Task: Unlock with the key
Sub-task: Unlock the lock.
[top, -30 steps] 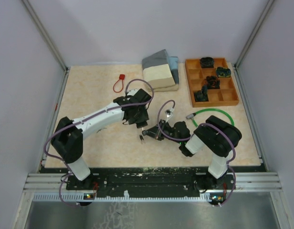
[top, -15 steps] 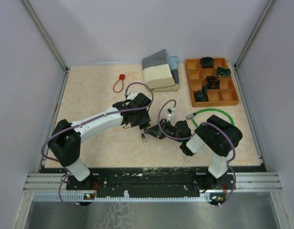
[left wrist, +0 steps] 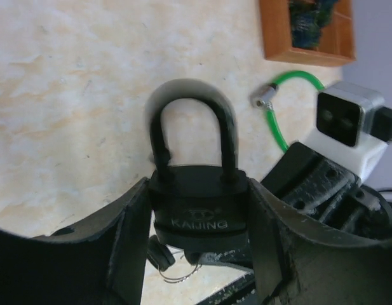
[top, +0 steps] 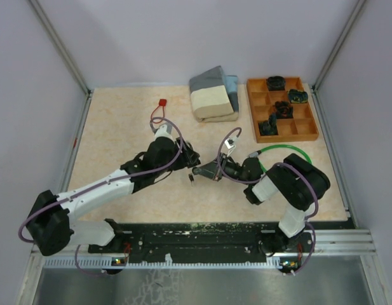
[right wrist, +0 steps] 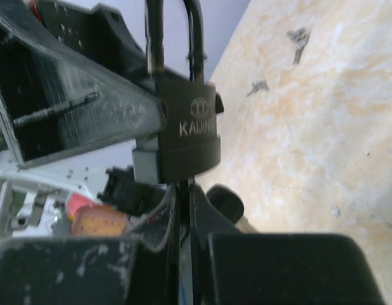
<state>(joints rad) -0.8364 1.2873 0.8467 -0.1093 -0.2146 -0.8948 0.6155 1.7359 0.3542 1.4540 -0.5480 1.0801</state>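
A black padlock (left wrist: 199, 203) marked KAIJING sits upright between the two fingers of my left gripper (left wrist: 199, 219), which is shut on its body. Both legs of its shackle (left wrist: 192, 105) enter the body. My right gripper (right wrist: 184, 206) is shut on the key (right wrist: 184, 189), whose blade goes up into the underside of the padlock (right wrist: 189, 140). A spare key head (left wrist: 159, 254) hangs on a wire ring below the lock. In the top view the left gripper (top: 185, 159) and the right gripper (top: 205, 170) meet at mid-table, above the surface.
A wooden compartment tray (top: 305, 130) with dark parts stands at the back right. A green cable loop (top: 284, 151) lies beside my right arm. A folded foam and cloth stack (top: 213, 95) sits at the back centre, and a red-tagged loop (top: 159, 109) to its left.
My left arm has swung down and left, its elbow now near the front corner, while its gripper stayed on the padlock. The right gripper shifted slightly up with the key.
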